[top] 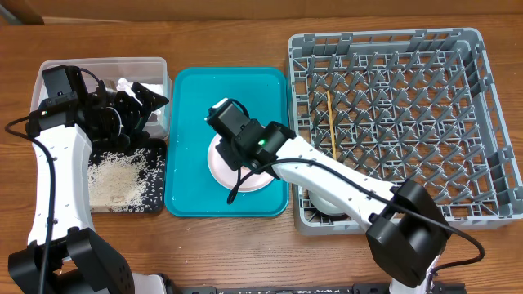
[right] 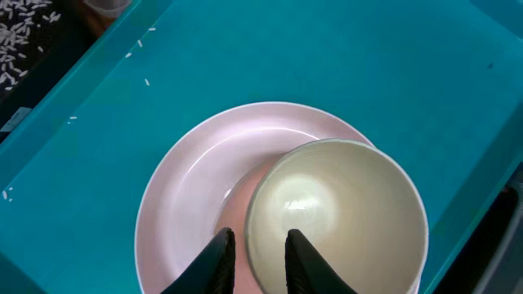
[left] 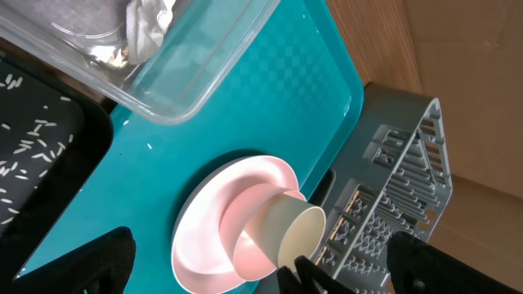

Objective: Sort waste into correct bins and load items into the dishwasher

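Dish-loading step: right gripper (right: 258, 242) reaches for the cream cup's (right: 339, 216) rim, pink plate (right: 184, 204) beneath its jaws, left gripper (top: 145, 114) spread wide; next, probably, a steady lift toward the dish rack (top: 384, 37).

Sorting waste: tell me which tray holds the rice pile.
The black tray, heaped with rice; the teal tray carries the plate and cup.

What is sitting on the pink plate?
A small cream cup, upright, its rim between the right gripper's jaws. The pink plate surface beneath the cup is hidden.
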Tool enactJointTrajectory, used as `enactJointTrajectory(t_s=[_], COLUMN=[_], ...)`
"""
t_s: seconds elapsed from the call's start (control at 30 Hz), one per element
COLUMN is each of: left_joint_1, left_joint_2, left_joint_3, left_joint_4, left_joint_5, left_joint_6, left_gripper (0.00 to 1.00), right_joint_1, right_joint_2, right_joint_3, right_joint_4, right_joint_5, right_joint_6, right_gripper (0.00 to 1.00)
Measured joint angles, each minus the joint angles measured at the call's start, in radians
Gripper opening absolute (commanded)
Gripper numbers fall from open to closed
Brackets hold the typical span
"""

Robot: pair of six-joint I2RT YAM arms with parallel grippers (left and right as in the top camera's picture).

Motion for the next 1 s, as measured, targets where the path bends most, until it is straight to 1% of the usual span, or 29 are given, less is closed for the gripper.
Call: enactJointTrajectory(t_s=[0.37,0.67,0.7,0.83,1.0], left_joint_1=[0.000,0.000,0.000,0.000,0.000], left_joint_2=[0.000,0.000,0.000,0.000,0.000], left_joint_3=[0.000,0.000,0.000,0.000,0.000], left_joint_4=[0.000,0.000,0.000,0.000,0.000], left_joint_5=[0.000,0.000,0.000,0.000,0.000], left_joint_6=[0.000,0.000,0.000,0.000,0.000], left_gripper=[1.00,1.00,1.00,1.00,1.00], right_joint_1=[-0.006,-0.006,-0.005,-0.005,-0.006], right_joint_2=[0.002,0.002,0.002,0.002,0.002], right_joint_3=[-0.040,-0.044,-0.044,-0.044,-0.044], right_joint_4=[0.033,0.000,-0.002,-0.003,-0.002], right_joint_5=[0.005,0.007,0.007,0.007,0.007], right_joint_6=[0.000,0.000,0.000,0.001,0.000], right_gripper=[0.22,0.21,0.20,0.13,0.12])
